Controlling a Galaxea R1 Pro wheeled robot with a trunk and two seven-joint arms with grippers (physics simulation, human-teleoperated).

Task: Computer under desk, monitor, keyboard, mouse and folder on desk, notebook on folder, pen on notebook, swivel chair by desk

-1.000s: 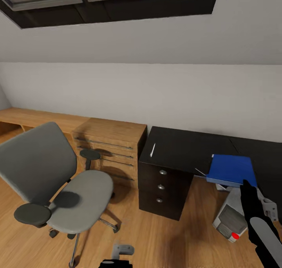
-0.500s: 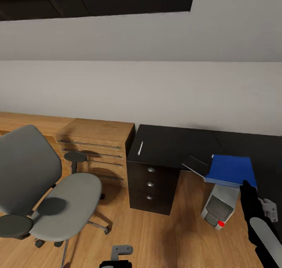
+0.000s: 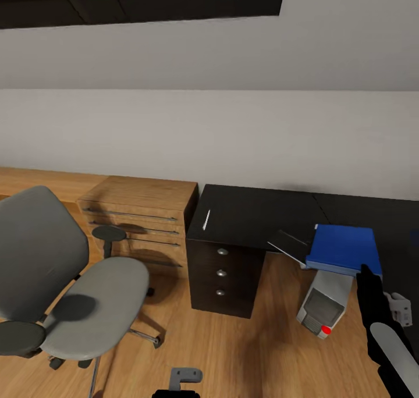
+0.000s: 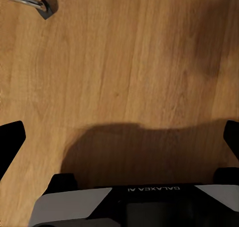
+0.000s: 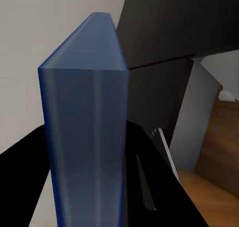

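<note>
The blue folder [image 3: 343,248] is being held by the right gripper [image 3: 368,281], flat and level above the front edge of the desk [image 3: 256,212], overhanging toward the floor. In the right wrist view the folder [image 5: 84,137] is being seen edge-on, clamped between the black fingers [image 5: 149,187], so the jaws are closed on it. It is being carried level, probably so it can be set down flat on the black top.

A thin dark sheet or slab [image 3: 289,244] is sticking out beside the folder at the desk edge; what it is cannot be told.

The pen [image 3: 205,220] is lying on the desk corner above the three-drawer unit [image 3: 224,276], well apart from the folder. It is best left there until the notebook is stacked.

The computer [image 3: 325,306] is lying tilted on the wooden floor [image 3: 250,351] below the folder, partly under the desk, red button facing out.

The swivel chair [image 3: 70,281] is standing empty near the wooden dresser [image 3: 139,217], away from the desk; it is being left for the last step, by this reading.

The left gripper [image 4: 119,137] is being pointed down at bare floor, jaws spread wide, nothing between them. It is being kept idle and low, out of the right arm's way.

Judged stage: folder placement in progress, not yet released.
</note>
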